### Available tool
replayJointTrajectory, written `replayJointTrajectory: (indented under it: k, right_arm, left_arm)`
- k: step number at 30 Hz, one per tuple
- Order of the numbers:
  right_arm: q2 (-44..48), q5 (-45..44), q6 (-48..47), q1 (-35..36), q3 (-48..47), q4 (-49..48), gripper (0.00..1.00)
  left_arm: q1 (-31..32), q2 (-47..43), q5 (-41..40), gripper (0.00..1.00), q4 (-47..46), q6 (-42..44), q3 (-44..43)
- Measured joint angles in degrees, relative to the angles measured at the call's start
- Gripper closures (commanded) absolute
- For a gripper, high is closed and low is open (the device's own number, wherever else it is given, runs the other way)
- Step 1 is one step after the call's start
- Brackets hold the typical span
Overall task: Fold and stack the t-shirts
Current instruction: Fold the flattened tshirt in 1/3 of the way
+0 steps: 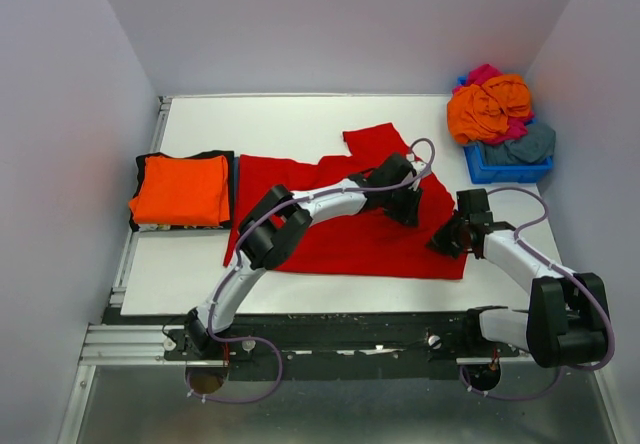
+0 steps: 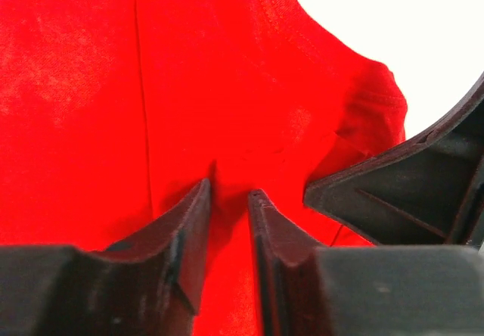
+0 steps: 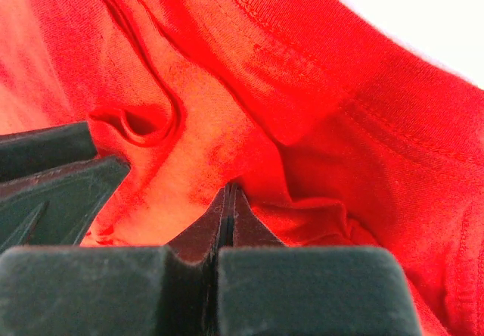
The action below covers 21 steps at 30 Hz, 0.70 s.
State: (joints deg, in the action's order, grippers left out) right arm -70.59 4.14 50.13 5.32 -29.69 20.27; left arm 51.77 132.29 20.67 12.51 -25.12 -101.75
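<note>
The red t-shirt point(image 1: 340, 234) lies spread across the middle of the table, one sleeve pointing to the back. My left gripper point(image 1: 405, 204) is down on its right part. In the left wrist view the left gripper point(image 2: 231, 192) has its jaws a narrow gap apart, with red cloth point(image 2: 189, 86) showing in the gap. My right gripper point(image 1: 447, 240) sits at the shirt's right edge, close beside the left one. In the right wrist view the right gripper point(image 3: 228, 191) has its tips pressed together on bunched red cloth point(image 3: 302, 86) near a stitched hem.
A folded orange t-shirt point(image 1: 180, 189) lies on a black one point(image 1: 228, 179) at the table's left edge. The blue bin point(image 1: 505, 169) at the back right holds crumpled orange point(image 1: 485, 109), magenta point(image 1: 483, 72) and grey-blue point(image 1: 525, 146) shirts. White walls close in both sides.
</note>
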Motion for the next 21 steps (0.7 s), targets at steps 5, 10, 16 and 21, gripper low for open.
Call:
replayJointTrajectory:
  k: [5, 10, 16, 21]
  right_arm:
    - [0.0, 0.0, 0.0, 0.0, 0.0, 0.0, 0.99]
    - [0.0, -0.02, 0.0, 0.0, 0.0, 0.0, 0.99]
    - [-0.13, 0.0, 0.02, 0.0, 0.0, -0.02, 0.99]
    - [-0.26, 0.02, 0.02, 0.0, 0.0, -0.07, 0.99]
  left_arm:
    - [0.0, 1.31, 1.77, 1.0, -0.11, -0.52, -1.18]
    - [0.0, 1.01, 1.81, 1.0, -1.66, -0.57, -0.33]
    - [-1.57, -3.89, 0.81, 1.0, -6.67, -2.12, 8.7]
    - [-4.55, -8.48, -1.57, 1.0, -12.33, -4.79, 15.37]
